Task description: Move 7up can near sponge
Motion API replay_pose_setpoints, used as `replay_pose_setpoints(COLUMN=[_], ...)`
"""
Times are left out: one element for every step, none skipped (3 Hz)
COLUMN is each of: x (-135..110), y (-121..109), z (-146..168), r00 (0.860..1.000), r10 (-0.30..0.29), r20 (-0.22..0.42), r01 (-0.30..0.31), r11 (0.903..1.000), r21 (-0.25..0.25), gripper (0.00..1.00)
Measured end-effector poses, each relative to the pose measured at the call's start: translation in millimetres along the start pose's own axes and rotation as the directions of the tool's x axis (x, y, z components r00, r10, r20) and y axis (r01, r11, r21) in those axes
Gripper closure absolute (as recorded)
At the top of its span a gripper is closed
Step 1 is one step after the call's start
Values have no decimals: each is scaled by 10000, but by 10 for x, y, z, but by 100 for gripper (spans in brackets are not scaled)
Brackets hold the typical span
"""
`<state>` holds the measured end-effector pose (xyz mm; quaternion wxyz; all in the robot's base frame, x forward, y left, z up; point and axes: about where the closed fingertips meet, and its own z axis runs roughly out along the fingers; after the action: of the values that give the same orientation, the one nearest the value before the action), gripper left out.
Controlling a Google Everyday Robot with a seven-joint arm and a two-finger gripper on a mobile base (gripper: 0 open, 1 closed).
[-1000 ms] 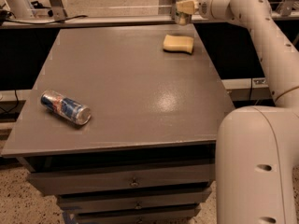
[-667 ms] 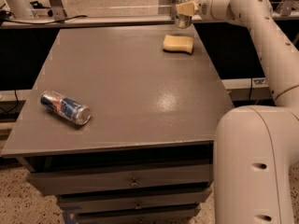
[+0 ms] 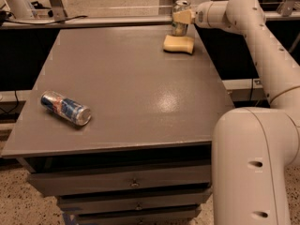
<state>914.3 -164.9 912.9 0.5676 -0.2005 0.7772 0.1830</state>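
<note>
Camera view: pincer [image 3: 182, 17] clamps upright pale-green, silver-topped 7up can [image 3: 179, 29] just behind yellow sponge [image 3: 178, 44].

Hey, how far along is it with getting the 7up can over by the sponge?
Nearly done. The 7up can is upright at the far edge of the table, just behind the sponge. In hand: the gripper is clamped on it. Left: set it down if needed, then release.

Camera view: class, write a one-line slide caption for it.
Gripper holds the 7up can upright at the far edge of the table, just behind the sponge.
</note>
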Motion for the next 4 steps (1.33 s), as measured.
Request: replay_pose_setpoints(x=[102,117,94,76], y=[48,48,44,49], z=[130,129,86,36], r00=[9999,9999,9998,9998], r10=[128,102,28,-32], r20=[-18,-125,-187,-221], r01=[-128,-104,-29,32], r11=[9997,9999,10000,10000], r21=[-193,-138,-47,-3], gripper=[100,84,61,38])
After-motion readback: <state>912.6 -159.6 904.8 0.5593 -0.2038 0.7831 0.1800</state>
